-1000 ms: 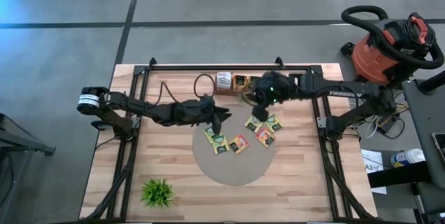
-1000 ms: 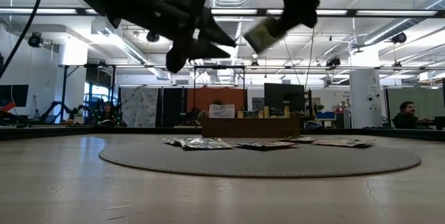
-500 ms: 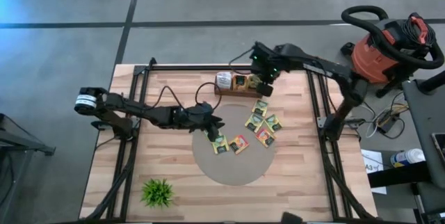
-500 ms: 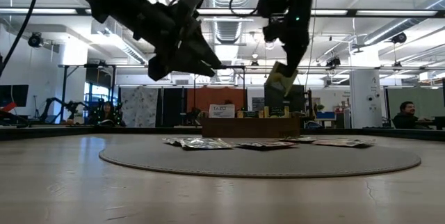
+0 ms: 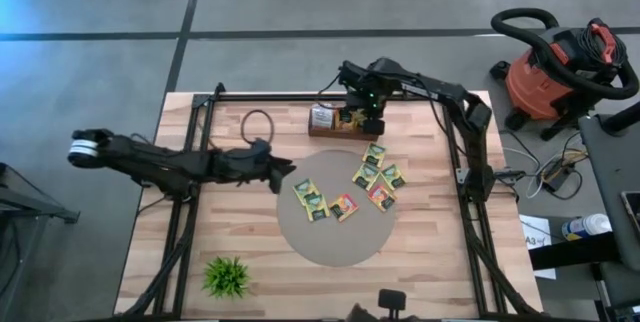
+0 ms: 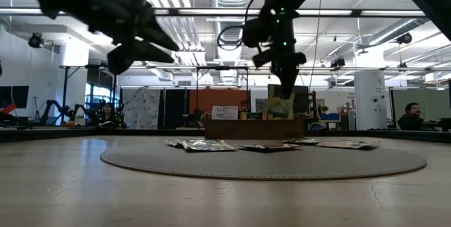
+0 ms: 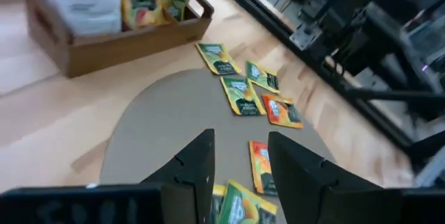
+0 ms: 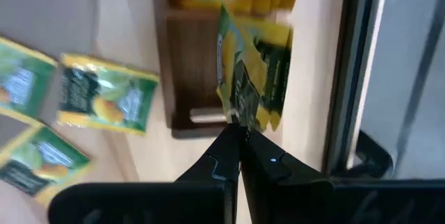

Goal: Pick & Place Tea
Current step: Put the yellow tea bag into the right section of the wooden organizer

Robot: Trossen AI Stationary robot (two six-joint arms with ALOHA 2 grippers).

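Right end effector (image 8: 238,139) now over wooden box (image 5: 345,127) — pinching a tea sachet (image 8: 254,71), left end effector (image 7: 240,161) retreated — open, empty

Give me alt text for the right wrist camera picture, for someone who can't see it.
The right gripper, its fingers shut, pinches a yellow-green tea sachet by its edge above the end of a wooden box holding more sachets. Three more sachets lie off to one side, partly on the round mat.

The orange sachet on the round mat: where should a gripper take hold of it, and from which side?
The orange sachet lies flat on the round mat, beside a green sachet. Probably best to descend from straight above and pinch its free edge facing away from that neighbour, since flat sachets offer only thin edges.
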